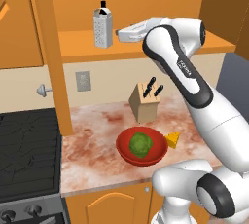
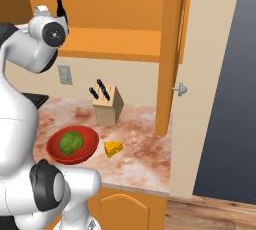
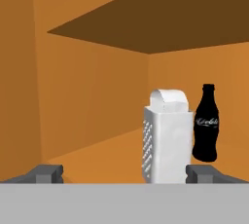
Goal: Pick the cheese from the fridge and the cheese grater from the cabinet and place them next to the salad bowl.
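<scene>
We see the arm raised high and bent, its wrist reaching level into the open cabinet [image 1: 146,43], with the gripper [image 3: 125,173] spread wide and holding nothing. The cheese grater [image 3: 165,138] stands upright on the shelf just ahead of the fingertips, apart from them, a dark cola bottle [image 3: 205,123] behind it. On the counter [image 1: 92,145] below, the cheese [image 1: 172,140] lies just beside the salad bowl [image 1: 141,146].

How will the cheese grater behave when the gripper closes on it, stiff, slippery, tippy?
The cheese grater looks like rigid grey metal, so probably stiff and somewhat slick. It stands tall and upright on the cabinet shelf, so an off-centre nudge might tip it toward the cola bottle. The open gripper faces it.
</scene>
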Tool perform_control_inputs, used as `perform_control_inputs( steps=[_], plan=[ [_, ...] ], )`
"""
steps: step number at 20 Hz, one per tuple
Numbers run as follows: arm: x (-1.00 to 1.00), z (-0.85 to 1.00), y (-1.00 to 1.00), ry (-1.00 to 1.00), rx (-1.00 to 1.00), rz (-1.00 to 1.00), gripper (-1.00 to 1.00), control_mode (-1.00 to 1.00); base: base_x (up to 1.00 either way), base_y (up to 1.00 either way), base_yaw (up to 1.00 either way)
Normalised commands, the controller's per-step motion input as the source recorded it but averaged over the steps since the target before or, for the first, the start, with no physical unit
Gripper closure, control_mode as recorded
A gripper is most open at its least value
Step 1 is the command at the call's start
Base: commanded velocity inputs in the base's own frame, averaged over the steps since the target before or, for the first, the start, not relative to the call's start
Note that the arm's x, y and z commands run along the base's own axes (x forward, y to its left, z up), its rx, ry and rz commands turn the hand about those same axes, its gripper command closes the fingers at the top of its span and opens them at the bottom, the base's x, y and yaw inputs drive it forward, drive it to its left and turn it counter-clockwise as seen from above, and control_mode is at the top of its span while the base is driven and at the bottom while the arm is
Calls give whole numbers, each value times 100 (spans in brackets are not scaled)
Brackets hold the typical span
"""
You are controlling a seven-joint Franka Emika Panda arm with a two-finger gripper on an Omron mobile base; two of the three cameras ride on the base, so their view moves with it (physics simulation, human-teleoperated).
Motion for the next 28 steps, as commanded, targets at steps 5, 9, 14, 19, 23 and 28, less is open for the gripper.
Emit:
perform_control_inputs(
  steps=[5, 9, 14, 19, 23, 28],
  plan=[
    [12, -1, -3, 0, 0, 0, -100, -100, 0, 0, 0],
    [6, 0, -1, 0, 0, 0, -100, -100, 0, 0, 0],
    [6, 0, -2, 0, 0, 0, -100, -100, 0, 0, 0],
    [5, 0, -4, 0, 0, 0, -100, -100, 0, 0, 0],
    [7, 0, -1, 0, 0, 0, -100, -100, 0, 0, 0],
    [9, 0, -5, 0, 0, 0, -100, -100, 0, 0, 0]
  ],
)
